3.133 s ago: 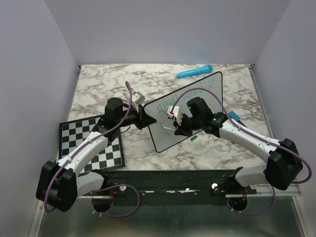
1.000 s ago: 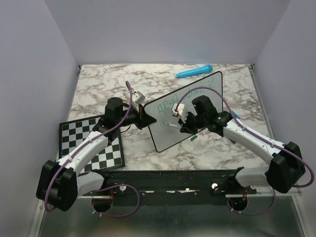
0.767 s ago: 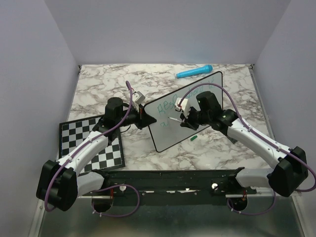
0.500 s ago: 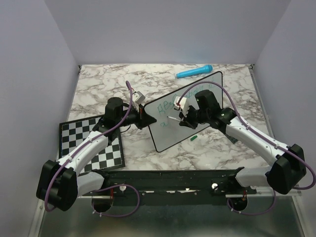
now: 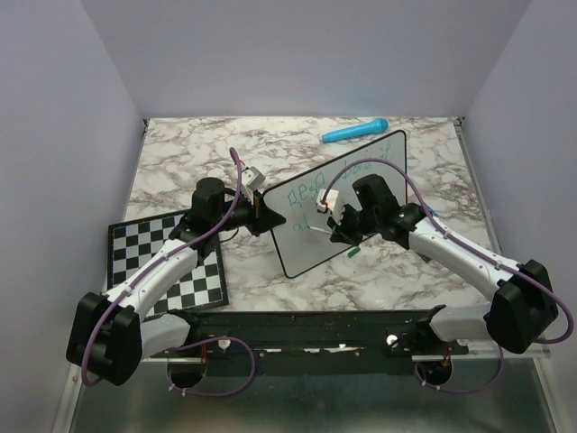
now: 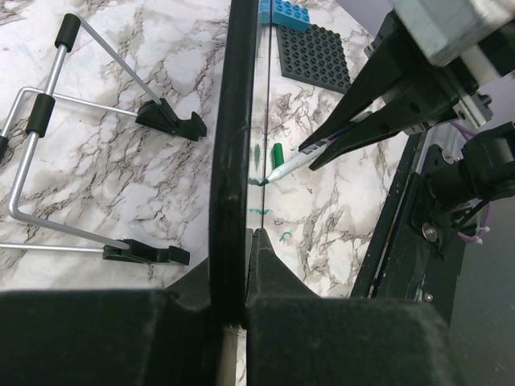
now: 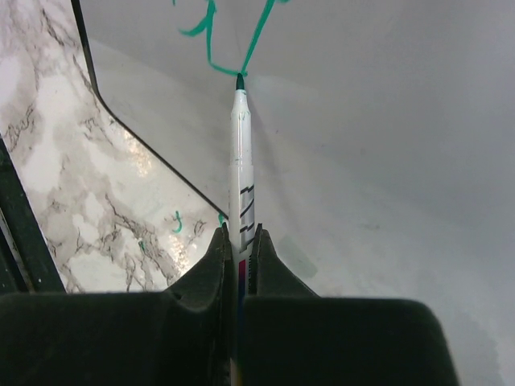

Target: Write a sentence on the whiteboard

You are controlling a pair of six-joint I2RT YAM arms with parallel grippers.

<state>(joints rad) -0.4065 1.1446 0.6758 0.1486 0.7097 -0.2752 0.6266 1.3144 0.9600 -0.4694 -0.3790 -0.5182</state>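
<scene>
The whiteboard (image 5: 305,254) stands tilted on the marble table, and my left gripper (image 5: 261,213) is shut on its left edge. In the left wrist view the board's black rim (image 6: 233,121) runs up between that gripper's fingertips (image 6: 241,240). My right gripper (image 5: 335,227) is shut on a white marker (image 7: 241,161), whose green tip touches the board at a fresh green stroke (image 7: 208,50). The sentence (image 5: 347,175) shows as one green line along the board's top, with a few strokes of a second line (image 5: 303,223) at the left.
A green marker cap (image 5: 353,252) lies on the table below the board. A blue microphone-shaped object (image 5: 354,132) lies behind it. A checkerboard (image 5: 167,266) sits at the near left, and a blue brick (image 5: 425,214) at the right. The board's wire stand (image 6: 48,137) is behind it.
My right gripper rose a little toward the board's top, then came back down and left with the marker. Its tip now rests on the second line's start. The left arm stayed still.
</scene>
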